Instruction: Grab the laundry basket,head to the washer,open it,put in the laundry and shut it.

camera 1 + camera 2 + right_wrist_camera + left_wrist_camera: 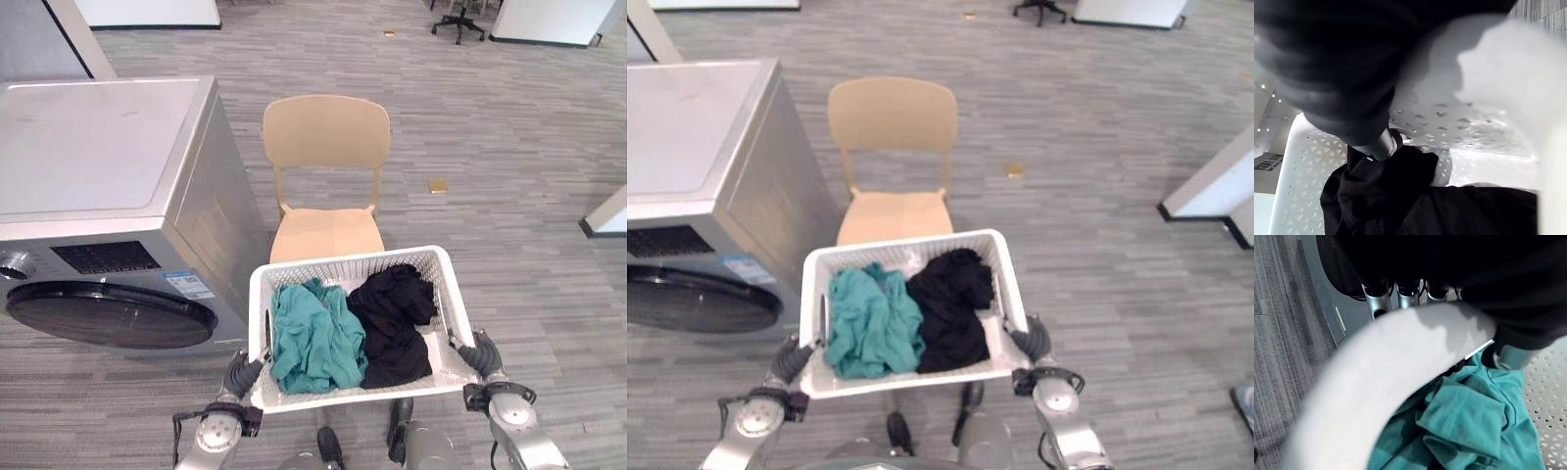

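basket: white perforated laundry basket (443,284) held off the floor, between chair (327,176) and robot, long axis running left to right
laundry: teal garment (315,338) on left side, black garment (395,318) on right
left robot hand (241,375): fingers curled over the left rim
right robot hand (480,356): clamped on the right rim
washer (108,206): silver, ahead left, round door shut

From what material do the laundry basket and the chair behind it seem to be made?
The laundry basket looks like white moulded plastic, slightly glossy: its walls are pierced with rows of small holes and the rim is smooth and rounded. The chair seems to be matte beige plastic, its seat and back plain, smooth, uniformly coloured surfaces, though painted wood cannot be ruled out.
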### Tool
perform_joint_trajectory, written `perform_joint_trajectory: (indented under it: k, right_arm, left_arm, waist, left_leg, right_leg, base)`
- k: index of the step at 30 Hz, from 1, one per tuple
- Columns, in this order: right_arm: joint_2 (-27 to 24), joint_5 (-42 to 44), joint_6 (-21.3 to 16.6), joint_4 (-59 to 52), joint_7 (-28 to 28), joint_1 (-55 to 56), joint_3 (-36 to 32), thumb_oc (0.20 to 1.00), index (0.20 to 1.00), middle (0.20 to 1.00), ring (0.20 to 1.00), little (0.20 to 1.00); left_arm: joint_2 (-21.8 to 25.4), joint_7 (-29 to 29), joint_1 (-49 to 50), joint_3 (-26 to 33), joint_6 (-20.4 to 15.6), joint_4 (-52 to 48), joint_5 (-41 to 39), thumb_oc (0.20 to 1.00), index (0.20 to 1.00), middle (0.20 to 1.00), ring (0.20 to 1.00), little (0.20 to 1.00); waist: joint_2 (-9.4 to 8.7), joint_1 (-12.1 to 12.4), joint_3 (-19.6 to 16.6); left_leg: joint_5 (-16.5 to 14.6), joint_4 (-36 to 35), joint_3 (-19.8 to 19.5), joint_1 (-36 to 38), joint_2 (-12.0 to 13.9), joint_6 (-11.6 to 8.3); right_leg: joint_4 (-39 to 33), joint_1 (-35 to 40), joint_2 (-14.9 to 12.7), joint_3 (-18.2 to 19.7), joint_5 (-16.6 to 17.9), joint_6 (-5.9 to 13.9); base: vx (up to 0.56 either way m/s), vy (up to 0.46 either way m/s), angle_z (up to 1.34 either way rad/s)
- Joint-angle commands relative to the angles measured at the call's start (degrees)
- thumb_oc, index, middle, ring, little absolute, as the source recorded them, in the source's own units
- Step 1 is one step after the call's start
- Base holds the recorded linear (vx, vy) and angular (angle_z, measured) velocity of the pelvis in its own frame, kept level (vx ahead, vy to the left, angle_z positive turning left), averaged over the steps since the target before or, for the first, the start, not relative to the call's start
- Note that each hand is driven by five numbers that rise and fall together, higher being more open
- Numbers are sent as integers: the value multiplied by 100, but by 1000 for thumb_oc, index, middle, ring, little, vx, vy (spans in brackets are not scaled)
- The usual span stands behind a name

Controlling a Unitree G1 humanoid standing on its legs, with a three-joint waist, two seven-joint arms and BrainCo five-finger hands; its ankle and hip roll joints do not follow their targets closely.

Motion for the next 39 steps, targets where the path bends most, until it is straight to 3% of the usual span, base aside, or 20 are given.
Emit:
perform_joint_trajectory:
  k: [1,4,8,10,12,15,17,19,23,30,35,39]
  right_arm:
    - [-19,454,-614,-475,541,-276,-88,200,200,200,200,200]
    - [-40,493,-653,-442,531,-214,-96,200,200,200,200,200]
    - [-150,533,-671,-411,477,-165,-152,200,200,200,200,200]
    - [-270,567,-644,-398,451,-131,-202,200,200,200,200,200]
    - [-286,575,-648,-367,431,-163,-203,200,200,200,200,200]
    - [-331,574,-635,-307,384,-227,-215,200,200,200,200,200]
    - [-345,549,-639,-192,292,-326,-183,200,200,200,200,200]
    - [-324,495,-631,-135,312,-300,-168,200,200,200,200,200]
    - [-206,468,-570,48,327,-369,-88,200,200,200,200,200]
    - [70,407,-505,637,208,-883,262,200,200,200,200,200]
    - [247,447,-434,1169,-8,-1770,769,200,200,200,200,200]
    - [467,549,-458,1630,-337,-2666,1185,200,200,200,200,200]
  left_arm:
    - [-104,-54,-388,369,-559,-485,-268,200,200,200,200,200]
    - [-158,-64,-408,327,-576,-443,-236,200,200,200,200,200]
    - [-251,-75,-435,259,-540,-382,-267,200,200,200,200,200]
    - [-305,-83,-502,213,-522,-311,-266,200,200,200,200,200]
    - [-330,-58,-567,184,-508,-237,-268,200,200,200,200,200]
    - [-338,-11,-654,142,-491,-160,-233,200,200,200,200,200]
    - [-356,76,-757,92,-503,-71,-198,200,200,200,200,200]
    - [-371,69,-718,98,-499,-3,-168,200,200,200,200,200]
    - [-305,56,-738,60,-464,162,-35,200,200,200,200,200]
    - [-197,321,-1274,-2,-454,540,78,200,200,200,200,200]
    - [-246,794,-2097,-159,-496,1022,-100,200,200,200,200,200]
    - [-482,1278,-3093,-388,-633,1709,-577,200,200,200,200,200]
  waist:
    - [23,-47,158]
    - [-66,-81,82]
    - [-26,-135,12]
    - [-21,-124,36]
    - [-28,-111,50]
    - [-51,-41,54]
    - [70,70,120]
    - [142,57,66]
    - [155,52,-13]
    - [104,91,-46]
    - [40,116,200]
    - [-10,140,434]
  left_leg:
    - [-705,750,-670,31,436,-403]
    - [-851,1024,-763,54,382,-432]
    - [-980,1760,-773,-128,655,-618]
    - [-740,2301,-853,-469,871,-745]
    - [-698,2261,-918,-611,859,-732]
    - [-436,1796,-1119,-973,809,-770]
    - [108,1045,-1388,-1123,836,-918]
    - [127,711,-1376,-927,849,-913]
    - [36,709,-1320,-724,728,-797]
    - [-130,708,-1042,-674,541,-593]
    - [-179,828,-899,-1271,463,-475]
    - [-218,951,-937,-1884,422,-498]
  right_leg:
    - [-559,522,362,132,253,115]
    - [-681,672,322,316,453,-5]
    - [-852,973,359,199,399,-159]
    - [-1133,1337,477,59,255,-304]
    - [-1211,1434,471,18,222,-311]
    - [-1358,1594,458,18,183,-272]
    - [-1325,1696,542,135,62,-261]
    - [-1289,1767,563,159,-39,-245]
    - [-1149,1863,423,326,-85,-210]
    - [-1052,1631,203,661,56,-21]
    - [-1009,866,95,902,321,65]
    - [-924,201,76,997,446,83]
  base:
    - [153,-101,21]
    - [220,-152,47]
    - [157,-141,53]
    - [176,-171,58]
    - [142,-32,33]
    - [151,40,18]
    - [190,151,-7]
    - [192,165,-48]
    - [154,150,-32]
    - [104,160,-31]
    - [-94,82,-22]
    - [-98,32,-8]
